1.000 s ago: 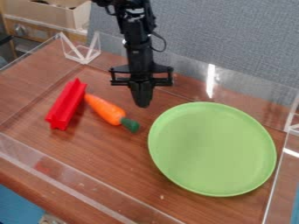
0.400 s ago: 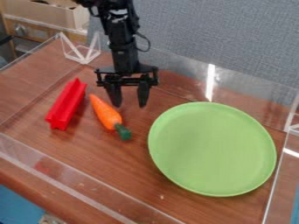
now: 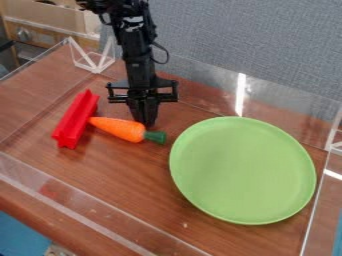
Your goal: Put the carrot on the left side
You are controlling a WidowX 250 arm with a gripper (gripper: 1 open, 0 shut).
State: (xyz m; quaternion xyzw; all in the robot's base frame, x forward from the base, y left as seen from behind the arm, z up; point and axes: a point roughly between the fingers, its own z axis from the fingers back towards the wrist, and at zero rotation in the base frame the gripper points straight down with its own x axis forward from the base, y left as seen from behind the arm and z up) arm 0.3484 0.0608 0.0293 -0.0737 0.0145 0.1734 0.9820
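The orange carrot (image 3: pixel 118 129) lies on the wooden table between the red ridged bar (image 3: pixel 75 118) and the green plate (image 3: pixel 243 168). Its dark green stem end points right, toward the plate. My gripper (image 3: pixel 142 117) points straight down just behind the carrot's right half, with its fingers drawn together and the tips close to the tabletop. Nothing shows between the fingers, and the carrot rests on the table rather than in the grip. Whether the tips touch the carrot I cannot tell.
Clear acrylic walls (image 3: pixel 40 170) ring the table on the front, left and back. The large green plate fills the right half. The red bar lies diagonally at the left, close to the carrot's pointed end.
The gripper shifted left, spread its fingers over the carrot, then shut again. The carrot swung from a steep diagonal to nearly level, its pointed end now closer to the red bar.
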